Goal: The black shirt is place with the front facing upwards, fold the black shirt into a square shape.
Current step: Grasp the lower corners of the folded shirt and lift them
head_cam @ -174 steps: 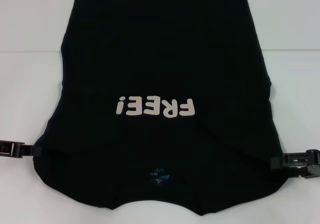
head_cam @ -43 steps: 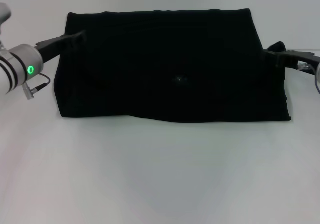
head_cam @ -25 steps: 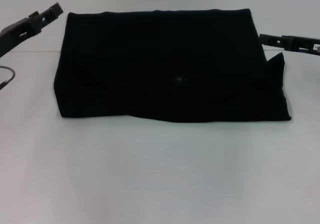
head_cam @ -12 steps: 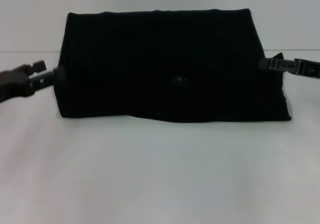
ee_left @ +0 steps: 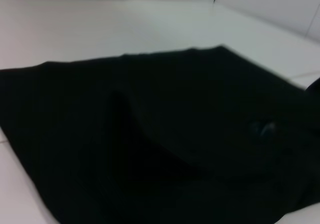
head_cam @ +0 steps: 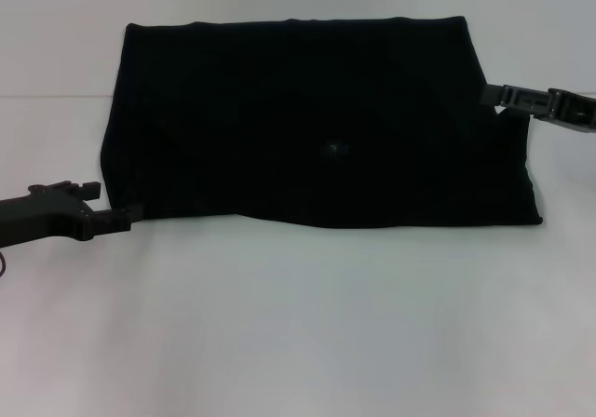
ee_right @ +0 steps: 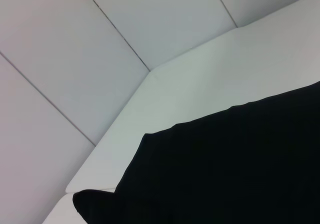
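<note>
The black shirt [head_cam: 317,119] lies folded into a wide rectangle at the far middle of the white table [head_cam: 298,324], with no lettering showing. My left gripper [head_cam: 114,205] is low at the shirt's near left corner, open, its tips right at the cloth edge. My right gripper [head_cam: 498,94] sits at the shirt's right edge, toward the far side, where a small flap of cloth sticks out. The left wrist view is filled by the shirt [ee_left: 160,144] with a soft ridge across it. In the right wrist view the shirt [ee_right: 230,169] shows one corner.
White table surface stretches in front of the shirt toward me. Pale wall panels [ee_right: 100,44] rise behind the table's far edge. A thin seam line crosses the table [head_cam: 37,96] on the left.
The shirt was folded in half, hiding the lettering. Both grippers let go and lifted off. My left gripper then dropped along the left edge to the near left corner; the right returned to the right edge.
</note>
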You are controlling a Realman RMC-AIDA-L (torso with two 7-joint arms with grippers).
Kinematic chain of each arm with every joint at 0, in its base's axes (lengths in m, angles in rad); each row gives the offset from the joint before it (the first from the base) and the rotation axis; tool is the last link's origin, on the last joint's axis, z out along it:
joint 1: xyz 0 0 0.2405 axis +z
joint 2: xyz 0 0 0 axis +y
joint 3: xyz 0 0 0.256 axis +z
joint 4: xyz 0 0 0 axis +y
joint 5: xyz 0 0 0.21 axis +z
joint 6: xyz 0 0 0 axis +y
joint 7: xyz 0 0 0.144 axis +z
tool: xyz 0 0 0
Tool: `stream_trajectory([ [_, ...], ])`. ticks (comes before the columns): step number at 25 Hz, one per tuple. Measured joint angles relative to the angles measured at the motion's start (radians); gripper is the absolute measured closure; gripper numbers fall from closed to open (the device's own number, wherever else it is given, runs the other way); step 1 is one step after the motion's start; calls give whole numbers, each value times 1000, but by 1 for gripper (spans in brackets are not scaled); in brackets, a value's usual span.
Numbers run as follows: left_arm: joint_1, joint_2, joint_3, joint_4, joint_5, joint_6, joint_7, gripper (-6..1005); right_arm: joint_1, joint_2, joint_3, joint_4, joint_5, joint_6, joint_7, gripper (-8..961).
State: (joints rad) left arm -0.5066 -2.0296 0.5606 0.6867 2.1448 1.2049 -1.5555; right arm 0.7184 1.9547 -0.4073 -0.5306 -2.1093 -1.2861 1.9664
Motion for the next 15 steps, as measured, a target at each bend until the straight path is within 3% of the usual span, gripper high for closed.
stream_trajectory([
  [6, -27, -14, 101, -15, 30, -157, -2, 139, 2, 4, 2, 11, 4, 22, 0, 65],
  [15, -70, -5, 121, -67, 81, -229, -41, 139, -1, 12, 4, 14, 5, 38, 0, 67],
])
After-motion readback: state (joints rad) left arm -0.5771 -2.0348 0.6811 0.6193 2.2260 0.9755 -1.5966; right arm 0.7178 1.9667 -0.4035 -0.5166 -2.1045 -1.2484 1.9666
